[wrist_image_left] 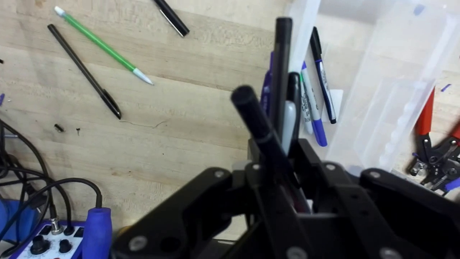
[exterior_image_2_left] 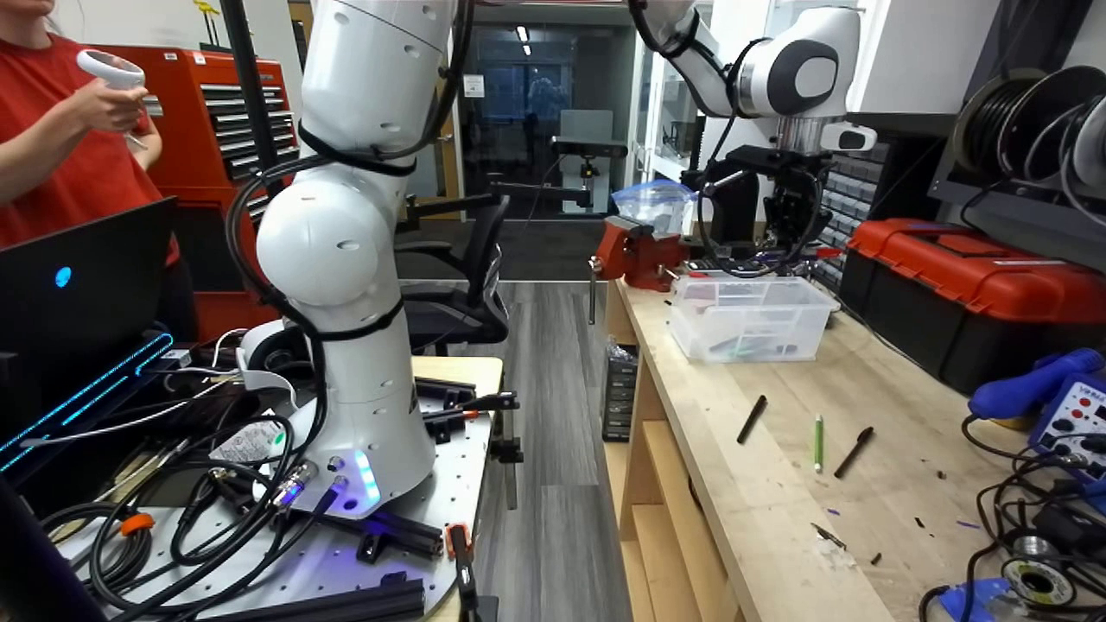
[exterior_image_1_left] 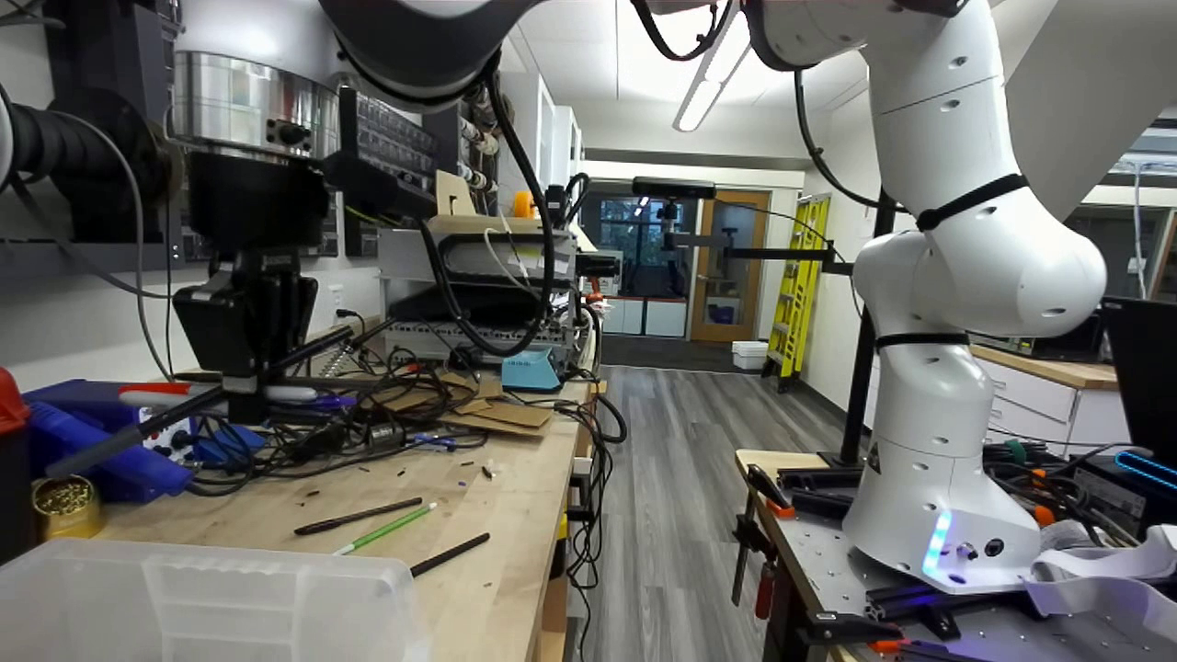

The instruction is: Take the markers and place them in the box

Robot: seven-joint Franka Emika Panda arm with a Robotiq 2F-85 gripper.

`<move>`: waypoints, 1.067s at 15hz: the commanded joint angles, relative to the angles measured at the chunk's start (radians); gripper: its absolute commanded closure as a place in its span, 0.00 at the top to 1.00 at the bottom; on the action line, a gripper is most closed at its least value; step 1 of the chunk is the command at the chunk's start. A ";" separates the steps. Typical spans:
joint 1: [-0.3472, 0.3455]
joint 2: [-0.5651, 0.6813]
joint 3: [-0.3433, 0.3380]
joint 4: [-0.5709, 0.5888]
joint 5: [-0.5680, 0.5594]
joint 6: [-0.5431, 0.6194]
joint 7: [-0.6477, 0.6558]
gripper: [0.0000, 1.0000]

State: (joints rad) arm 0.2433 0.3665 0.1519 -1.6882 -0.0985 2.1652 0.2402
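Observation:
My gripper is shut on a bundle of several markers in the wrist view. A dark marker, a black one and a light grey one stick out past the fingers. In an exterior view the gripper holds the bundle crosswise, high above the table. The clear plastic box lies beside and below the bundle; it also shows in both exterior views. Inside it are a black-capped marker and a purple-capped one. A green pen and two black ones lie on the table.
A red vise stands at the table edge by the box. A black-and-red toolbox stands by the wall. Tangled cables and a blue soldering unit lie along the wall side. Red-handled wire strippers lie beyond the box.

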 commanded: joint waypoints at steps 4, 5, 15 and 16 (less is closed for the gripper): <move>0.088 0.117 -0.033 0.144 -0.045 -0.087 0.195 0.06; 0.096 0.137 -0.037 0.162 -0.046 -0.091 0.210 0.06; 0.167 0.301 -0.070 0.328 -0.049 -0.171 0.254 0.06; 0.173 0.313 -0.073 0.343 -0.050 -0.185 0.253 0.07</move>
State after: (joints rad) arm 0.3792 0.6405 0.1056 -1.4171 -0.1295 2.0507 0.4565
